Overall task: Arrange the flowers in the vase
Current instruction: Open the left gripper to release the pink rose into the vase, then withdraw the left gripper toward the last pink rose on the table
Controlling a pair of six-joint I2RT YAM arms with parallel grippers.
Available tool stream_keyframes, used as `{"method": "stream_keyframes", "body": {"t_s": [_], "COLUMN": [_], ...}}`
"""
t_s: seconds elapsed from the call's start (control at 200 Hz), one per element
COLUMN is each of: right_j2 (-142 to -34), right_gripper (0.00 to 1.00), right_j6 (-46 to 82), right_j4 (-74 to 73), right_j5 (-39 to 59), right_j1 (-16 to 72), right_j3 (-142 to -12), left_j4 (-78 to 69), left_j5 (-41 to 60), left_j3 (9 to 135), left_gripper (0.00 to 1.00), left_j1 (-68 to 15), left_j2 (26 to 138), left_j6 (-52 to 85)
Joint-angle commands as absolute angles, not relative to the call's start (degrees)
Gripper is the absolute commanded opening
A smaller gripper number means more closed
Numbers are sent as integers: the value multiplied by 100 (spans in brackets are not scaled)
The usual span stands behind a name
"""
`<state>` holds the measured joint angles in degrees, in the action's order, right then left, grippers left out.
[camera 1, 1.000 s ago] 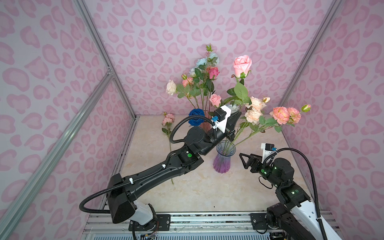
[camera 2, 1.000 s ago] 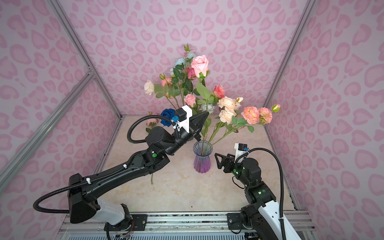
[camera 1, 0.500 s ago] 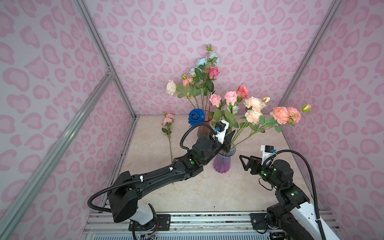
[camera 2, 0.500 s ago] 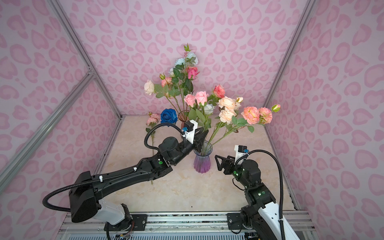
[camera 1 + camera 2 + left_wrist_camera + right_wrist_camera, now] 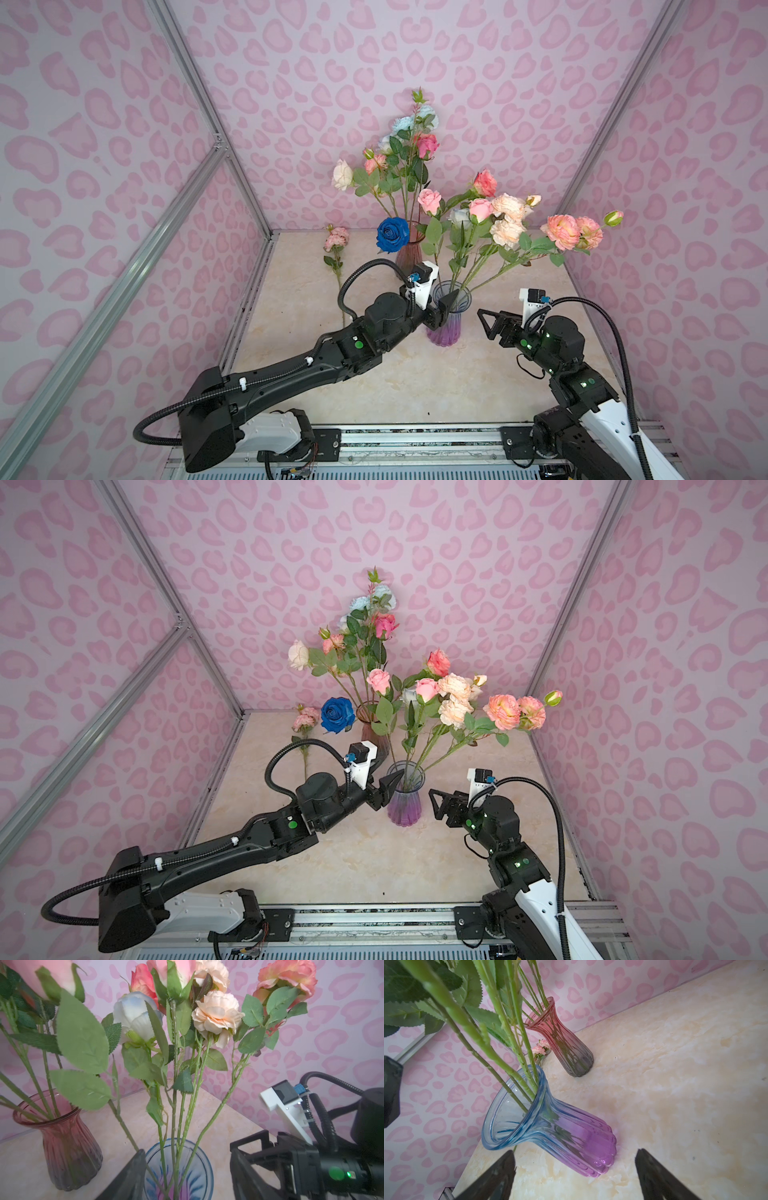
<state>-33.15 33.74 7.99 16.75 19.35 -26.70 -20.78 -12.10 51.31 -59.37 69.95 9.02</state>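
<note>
Since a second ago the left gripper (image 5: pixel 444 308) has dropped from about the height of the blooms to the rim of the blue-to-purple vase (image 5: pixel 451 334). The pink rose (image 5: pixel 480 208) it carried now stands in that vase with the other flowers. Its jaws have parted and grip nothing; the stems rise free just ahead of them. The right gripper (image 5: pixel 484 324) sits near the vase's right side, jaws wide and empty, with the vase body straight ahead between them.

I read this as the release step. Next I'd back the left jaws off without snagging foliage, then go for the pink carnation (image 5: pixel 337 239) lying on the tabletop (image 5: pixel 374 386), well behind and outboard of them.

My left wrist view shows a finger (image 5: pixel 128 1178) on each side of the vase mouth and the stems running down inside, but no carnation. Both top views show its bloom and upper stem. The right wrist view catches only its bloom, beyond the vase.
</note>
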Motion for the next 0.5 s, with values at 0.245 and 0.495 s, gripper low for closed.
{"method": "stream_keyframes", "body": {"t_s": [0.245, 0.495], "right_j2": [-3568, -3596], "right_gripper": [90, 89], "right_j6": [3533, 3695], "right_j4": [520, 362], "right_j5": [1741, 1620], "right_j1": [1971, 2000], "right_j3": [-2666, -2584], "left_j4": [185, 1031], "left_j5": [-2740, -1291], "left_j3": [3654, 4171], "left_gripper": [70, 72], "left_j1": [-4584, -1945], "left_j2": [5401, 6835], "left_j6": [2890, 3988]}}
